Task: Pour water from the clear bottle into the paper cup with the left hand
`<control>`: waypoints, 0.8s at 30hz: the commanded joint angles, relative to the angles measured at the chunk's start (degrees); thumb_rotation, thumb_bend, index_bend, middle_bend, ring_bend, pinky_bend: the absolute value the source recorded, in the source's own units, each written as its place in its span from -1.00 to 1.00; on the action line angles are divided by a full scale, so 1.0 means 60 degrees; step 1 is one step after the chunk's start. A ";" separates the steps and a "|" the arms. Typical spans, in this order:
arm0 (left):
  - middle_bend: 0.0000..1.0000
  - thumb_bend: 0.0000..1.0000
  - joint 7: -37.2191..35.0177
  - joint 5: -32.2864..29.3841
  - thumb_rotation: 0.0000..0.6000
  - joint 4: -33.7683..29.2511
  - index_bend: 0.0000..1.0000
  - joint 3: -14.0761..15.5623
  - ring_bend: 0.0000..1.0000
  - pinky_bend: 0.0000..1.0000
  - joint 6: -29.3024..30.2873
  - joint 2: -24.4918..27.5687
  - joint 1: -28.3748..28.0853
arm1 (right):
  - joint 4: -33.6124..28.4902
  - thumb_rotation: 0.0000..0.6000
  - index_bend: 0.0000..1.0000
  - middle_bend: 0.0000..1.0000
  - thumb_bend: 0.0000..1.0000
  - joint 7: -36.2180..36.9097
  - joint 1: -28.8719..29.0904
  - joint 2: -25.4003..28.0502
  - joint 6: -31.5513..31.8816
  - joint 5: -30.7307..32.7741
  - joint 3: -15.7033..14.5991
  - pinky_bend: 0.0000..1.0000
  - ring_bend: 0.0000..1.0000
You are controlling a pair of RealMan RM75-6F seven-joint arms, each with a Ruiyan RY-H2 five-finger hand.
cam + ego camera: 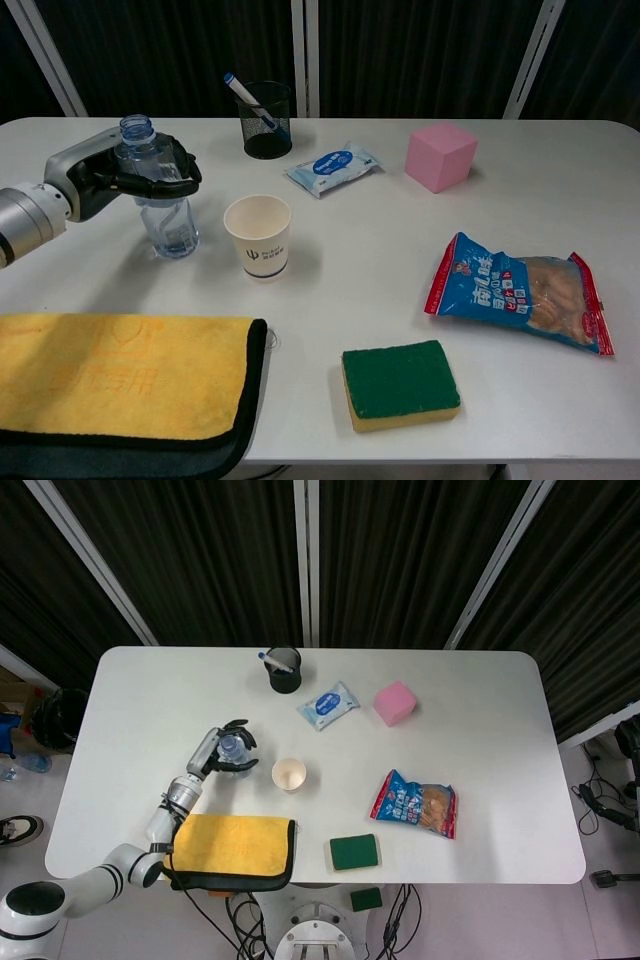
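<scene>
The clear bottle [163, 213] [233, 748] stands uncapped at the left of the white table [360, 230], with some water in its lower part. My left hand [112, 178] [222, 752] grips it from the left, fingers wrapped around its shoulder just under the neck. The bottle leans slightly, and its base looks to be at the table surface. The paper cup [258, 235] [289, 774] stands upright and empty just to the right of the bottle, a small gap between them. My right hand does not show in either view.
A yellow cloth [115, 378] lies at the front left edge. A black pen holder [266, 122], a wipes pack [333, 167] and a pink cube [438, 157] sit at the back. A snack bag [520, 290] and a green sponge [400, 383] lie to the right.
</scene>
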 commanded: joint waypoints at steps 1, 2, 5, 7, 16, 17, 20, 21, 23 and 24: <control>0.04 -0.59 0.0012 0.0001 1.00 -0.0019 0.29 0.0010 -0.71 -0.66 -0.0009 0.0017 -0.0005 | -0.0003 0.80 -1.00 -1.00 -0.57 -0.0009 -0.0001 0.0003 0.0001 0.0000 -0.0001 -1.00 -1.00; 0.05 -0.57 0.0023 -0.0008 1.00 -0.0026 0.31 0.0005 -0.70 -0.65 -0.0008 0.0021 -0.0005 | -0.0004 0.80 -1.00 -1.00 -0.57 -0.0015 -0.0001 0.0003 0.0004 0.0000 0.0001 -1.00 -1.00; 0.12 -0.51 0.0044 -0.0020 1.00 -0.0057 0.37 -0.0006 -0.60 -0.52 0.0029 0.0035 0.0006 | -0.0003 0.80 -1.00 -1.00 -0.57 -0.0018 0.0004 -0.0004 -0.0010 0.0011 0.0002 -1.00 -1.00; 0.16 -0.50 0.0120 -0.0065 1.00 -0.0041 0.38 -0.0049 -0.51 -0.41 0.0102 0.0007 0.0033 | 0.0003 0.80 -1.00 -1.00 -0.57 -0.0025 0.0010 -0.0012 -0.0037 0.0014 -0.0008 -1.00 -1.00; 0.29 -0.50 0.0262 -0.0135 1.00 -0.0028 0.38 -0.0129 -0.05 -0.11 0.0253 -0.0070 0.0078 | 0.0044 0.80 -1.00 -1.00 -0.57 -0.0005 0.0011 -0.0033 -0.0062 0.0045 -0.0008 -1.00 -1.00; 0.29 -0.50 0.0266 -0.0136 1.00 -0.0020 0.38 -0.0134 -0.02 -0.11 0.0270 -0.0083 0.0081 | 0.0050 0.80 -1.00 -1.00 -0.57 -0.0001 0.0009 -0.0035 -0.0066 0.0047 -0.0012 -1.00 -1.00; 0.31 -0.49 0.0272 -0.0124 1.00 -0.0006 0.38 -0.0146 0.12 -0.06 0.0334 -0.0112 0.0087 | 0.0069 0.80 -1.00 -1.00 -0.57 0.0013 0.0008 -0.0042 -0.0077 0.0062 -0.0011 -1.00 -1.00; 0.31 -0.49 0.0252 -0.0111 1.00 -0.0009 0.38 -0.0150 0.16 -0.04 0.0368 -0.0118 0.0089 | 0.0073 0.80 -1.00 -1.00 -0.57 0.0023 0.0008 -0.0043 -0.0081 0.0068 -0.0010 -1.00 -1.00; 0.31 -0.49 0.0201 -0.0075 1.00 -0.0016 0.39 -0.0151 0.20 0.01 0.0433 -0.0114 0.0091 | 0.0081 0.80 -1.00 -1.00 -0.56 0.0033 0.0010 -0.0043 -0.0083 0.0070 -0.0007 -1.00 -1.00; 0.31 -0.49 0.0173 -0.0054 1.00 -0.0020 0.39 -0.0148 0.22 0.04 0.0461 -0.0109 0.0090 | 0.0083 0.80 -1.00 -1.00 -0.57 0.0036 0.0009 -0.0044 -0.0082 0.0069 -0.0006 -1.00 -1.00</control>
